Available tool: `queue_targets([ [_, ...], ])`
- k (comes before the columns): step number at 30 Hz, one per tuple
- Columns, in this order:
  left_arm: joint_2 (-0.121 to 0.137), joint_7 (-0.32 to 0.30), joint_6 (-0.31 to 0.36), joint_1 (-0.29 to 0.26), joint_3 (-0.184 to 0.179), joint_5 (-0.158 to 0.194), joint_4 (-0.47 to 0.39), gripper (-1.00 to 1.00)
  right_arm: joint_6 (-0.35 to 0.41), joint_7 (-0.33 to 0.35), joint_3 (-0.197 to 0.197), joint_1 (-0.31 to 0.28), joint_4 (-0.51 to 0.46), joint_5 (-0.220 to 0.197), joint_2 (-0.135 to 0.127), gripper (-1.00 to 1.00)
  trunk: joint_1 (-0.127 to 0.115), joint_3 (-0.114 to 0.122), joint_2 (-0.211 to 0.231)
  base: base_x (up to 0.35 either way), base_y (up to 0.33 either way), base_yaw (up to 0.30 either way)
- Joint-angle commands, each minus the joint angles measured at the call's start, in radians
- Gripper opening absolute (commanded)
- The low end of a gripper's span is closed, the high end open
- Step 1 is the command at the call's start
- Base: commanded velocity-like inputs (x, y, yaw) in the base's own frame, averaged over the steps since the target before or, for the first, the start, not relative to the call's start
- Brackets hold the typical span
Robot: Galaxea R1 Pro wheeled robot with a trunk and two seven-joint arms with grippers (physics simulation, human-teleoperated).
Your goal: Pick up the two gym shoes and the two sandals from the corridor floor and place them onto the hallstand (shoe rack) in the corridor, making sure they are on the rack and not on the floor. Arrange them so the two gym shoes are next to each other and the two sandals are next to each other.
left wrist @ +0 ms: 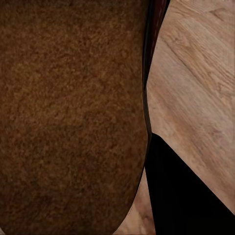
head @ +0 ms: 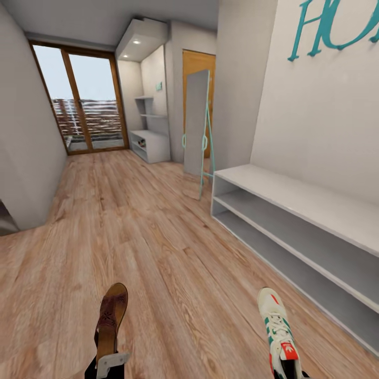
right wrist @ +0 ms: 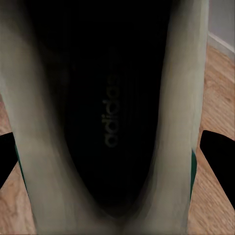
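Left gripper (head: 109, 363): at 7 o'clock, clenched on a brown sandal (head: 111, 318).
Right gripper (head: 288, 372): at 5 o'clock, grasping a gym shoe (head: 277, 329).
Hallstand (head: 305, 202): 3 o'clock, shelves bare.
Corridor floor (head: 173, 263): wood planks.

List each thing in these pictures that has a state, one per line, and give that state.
sandal: held off the floor by the left tool
gym shoe: held by the right tool, toe pointing forward
hallstand: top and both shelves bare
standing mirror: upright, leaning by the wall
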Motion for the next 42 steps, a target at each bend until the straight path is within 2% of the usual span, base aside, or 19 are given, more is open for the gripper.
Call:
queue_targets([
  [1, -0.001, 0.002, -0.002, -0.001, 0.002, -0.004, 0.001, -1.00, -0.003, 0.007, -0.007, -0.001, 0.001, 0.006, 0.001, -1.00, -0.004, 0.002, 0.007, 0.000, 0.000, 0.223],
  [26, -0.003, 0.002, -0.002, -0.001, 0.002, -0.004, 0.001, -1.00, -0.003, 0.007, -0.007, -0.001, 0.003, 0.007, 0.004, -1.00, -0.100, 0.081, 0.182, 0.000, 0.000, 0.269],
  [42, -0.005, 0.002, -0.002, -0.001, 0.002, -0.004, 0.001, -1.00, -0.003, 0.007, -0.007, -0.001, 0.003, 0.006, 0.004, -1.00, -0.100, 0.081, 0.182, 0.014, 0.000, 0.274],
])
